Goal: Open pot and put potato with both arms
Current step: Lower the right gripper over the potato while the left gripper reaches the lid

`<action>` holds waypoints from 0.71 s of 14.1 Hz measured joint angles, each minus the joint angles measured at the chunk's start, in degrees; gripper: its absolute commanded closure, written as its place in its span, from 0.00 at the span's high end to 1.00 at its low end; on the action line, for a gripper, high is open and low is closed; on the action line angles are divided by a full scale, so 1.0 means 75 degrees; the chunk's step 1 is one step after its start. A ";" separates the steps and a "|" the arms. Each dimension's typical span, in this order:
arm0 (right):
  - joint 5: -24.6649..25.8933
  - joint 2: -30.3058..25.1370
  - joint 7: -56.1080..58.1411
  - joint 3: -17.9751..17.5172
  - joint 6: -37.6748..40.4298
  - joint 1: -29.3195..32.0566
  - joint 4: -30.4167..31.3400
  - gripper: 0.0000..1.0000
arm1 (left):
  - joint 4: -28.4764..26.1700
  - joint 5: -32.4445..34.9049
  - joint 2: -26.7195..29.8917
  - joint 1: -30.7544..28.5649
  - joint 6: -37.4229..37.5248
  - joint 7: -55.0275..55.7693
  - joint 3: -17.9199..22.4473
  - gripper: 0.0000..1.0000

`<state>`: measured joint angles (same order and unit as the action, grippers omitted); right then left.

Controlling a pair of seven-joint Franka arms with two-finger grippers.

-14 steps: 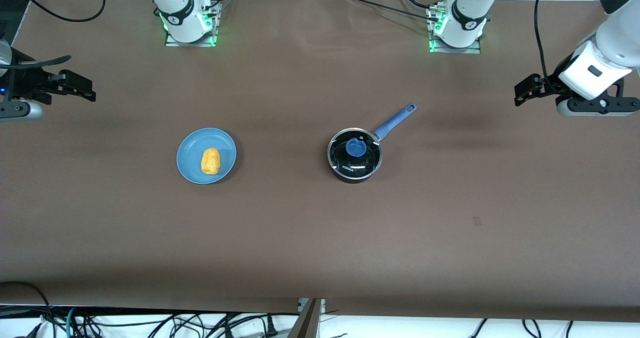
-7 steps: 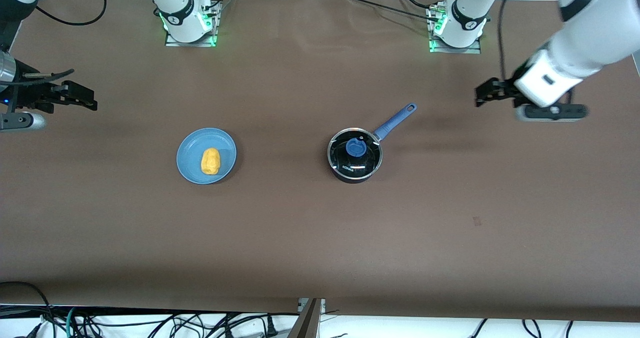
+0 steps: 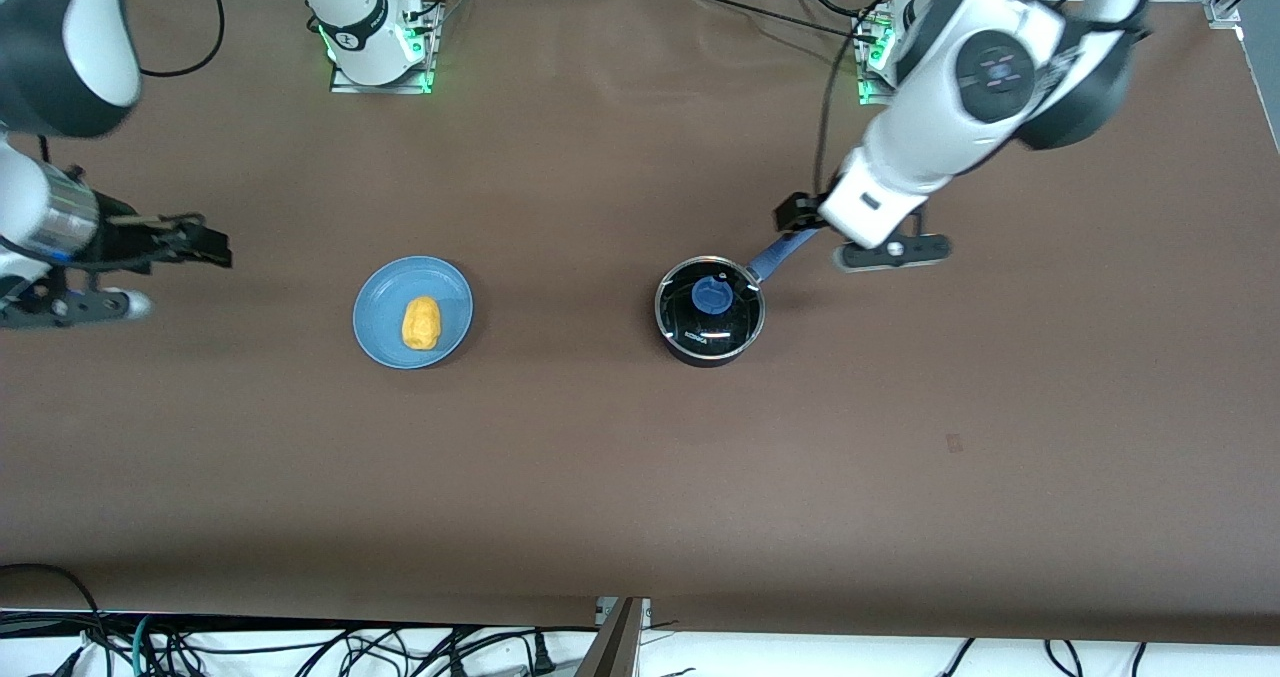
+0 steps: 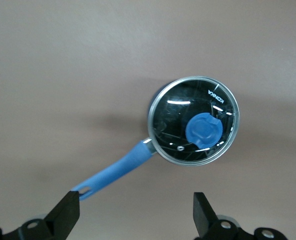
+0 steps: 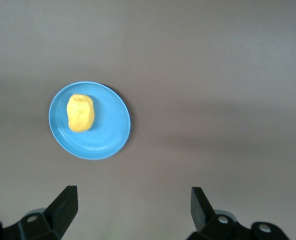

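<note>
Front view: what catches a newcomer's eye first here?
The yellow potato on the blue plate, toward the right arm's end, and the lidded black pot mid-table. The left gripper hangs open over the pot's blue handle; the right gripper, open, is beside the plate.

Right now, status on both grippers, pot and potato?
Left gripper open, over the pot handle. Right gripper open, over bare table at its end. Lid on; potato on plate. Nothing in the way.

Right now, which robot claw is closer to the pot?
The left gripper, open over the pot handle's end. The right gripper, open, is past the plate, toward the right arm's end.
</note>
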<state>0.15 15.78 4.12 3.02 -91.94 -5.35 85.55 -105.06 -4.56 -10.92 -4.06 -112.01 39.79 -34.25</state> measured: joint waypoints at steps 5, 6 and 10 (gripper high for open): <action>-0.0015 0.1237 -0.0962 -0.0060 -0.1401 -0.0753 0.0073 1.00 | 0.0026 0.1793 -0.1182 0.1279 -0.1129 0.2300 -0.0043 1.00; -0.0015 0.1463 -0.1160 -0.0064 -0.1726 -0.0891 0.0124 1.00 | 0.0061 0.2152 -0.1423 0.1510 -0.1297 0.2733 -0.0044 1.00; -0.0063 0.2090 -0.1657 -0.0068 -0.2531 -0.1202 0.0306 1.00 | 0.0515 0.2827 -0.2397 0.1758 -0.1610 0.3133 -0.0012 1.00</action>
<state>-0.32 31.45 -8.31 2.50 -110.92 -14.37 87.84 -101.20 16.64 -28.90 9.13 -124.09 63.29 -34.34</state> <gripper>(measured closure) 0.000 0.000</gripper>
